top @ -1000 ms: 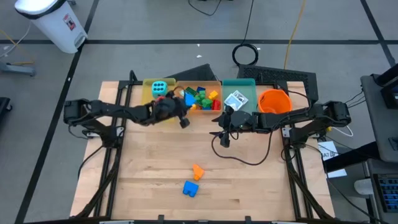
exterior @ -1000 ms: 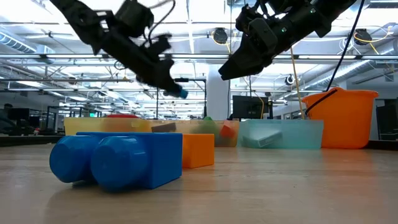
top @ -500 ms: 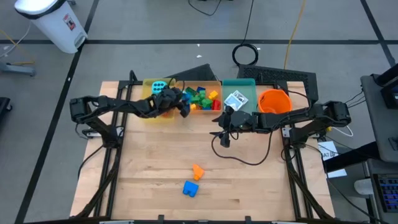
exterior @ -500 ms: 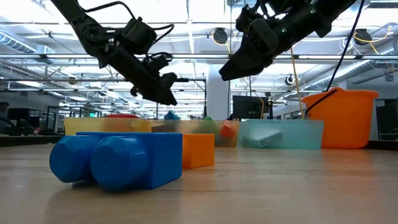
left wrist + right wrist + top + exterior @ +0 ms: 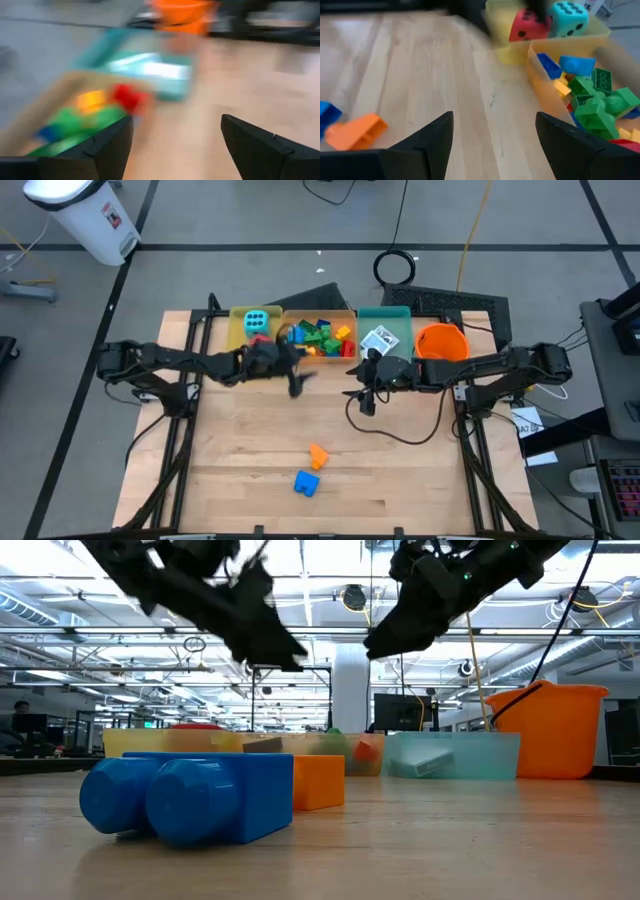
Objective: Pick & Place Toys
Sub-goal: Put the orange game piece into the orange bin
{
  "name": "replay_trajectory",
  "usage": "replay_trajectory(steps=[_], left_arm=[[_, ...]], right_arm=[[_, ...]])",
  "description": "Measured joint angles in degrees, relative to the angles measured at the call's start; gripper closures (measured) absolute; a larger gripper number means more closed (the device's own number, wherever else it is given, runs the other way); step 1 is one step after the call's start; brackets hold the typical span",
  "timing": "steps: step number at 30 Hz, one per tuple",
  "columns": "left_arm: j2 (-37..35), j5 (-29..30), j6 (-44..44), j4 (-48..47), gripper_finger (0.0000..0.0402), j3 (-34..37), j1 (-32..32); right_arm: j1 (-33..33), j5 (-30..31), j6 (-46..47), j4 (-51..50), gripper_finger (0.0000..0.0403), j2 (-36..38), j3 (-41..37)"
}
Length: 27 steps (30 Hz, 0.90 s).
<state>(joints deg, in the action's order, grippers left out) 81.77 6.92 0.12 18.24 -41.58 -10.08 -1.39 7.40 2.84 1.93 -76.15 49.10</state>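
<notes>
Nearest the front edge of the wooden table lie two loose bricks: a blue building brick and, touching its far corner, an orange building brick. In the low view the blue one presents two round studs toward the picture's left, its long axis running across the view, with the orange one just behind it. Farther back, above bare wood, hang both arms. The left gripper is blurred in the high view, but the left wrist view shows its fingers spread wide with nothing between them, just in front of the trays. The right gripper hangs near the table's middle, in front of the teal tray; its fingers stand apart and empty. Along the far edge runs a row of containers. The yellow tray holds a cyan die and a red die side by side, both showing black dots. Next, the orange translucent tray is heaped with green, blue, yellow and red bricks lying every way. The teal tray holds a white card pack, tilted; its print is too small to read. Beyond that stands the orange bucket.
</notes>
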Motion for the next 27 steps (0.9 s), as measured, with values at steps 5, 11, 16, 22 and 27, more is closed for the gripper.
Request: replay_trajectory(steps=[5, 11, 16, 22, 27], left_arm=[[-0.73, -10.31, 0.55, -0.96, 0.0090, 0.02, 9.17], [4.34, -14.49, 4.99, -1.47, 0.0089, 0.07, 19.82], [9.80, -11.61, 6.87, 0.51, 0.0089, 0.00, 25.69], [16.93, -8.83, 6.88, 4.26, 0.0089, 0.04, 28.37], [21.58, -6.47, 6.87, 10.61, 0.0089, 0.01, 27.71]], right_arm=[[0.52, 0.00, 1.15, -0.94, 0.0151, 2.20, 0.02], [1.88, -0.02, 1.00, -1.39, 0.0151, 2.61, 0.00], [2.40, -0.04, 1.01, -0.40, 0.0151, 2.61, 0.00], [2.64, -0.02, 1.04, 0.07, 0.0151, 2.61, 0.00], [2.64, 0.00, 1.04, 0.04, 0.0151, 2.61, 0.00]])
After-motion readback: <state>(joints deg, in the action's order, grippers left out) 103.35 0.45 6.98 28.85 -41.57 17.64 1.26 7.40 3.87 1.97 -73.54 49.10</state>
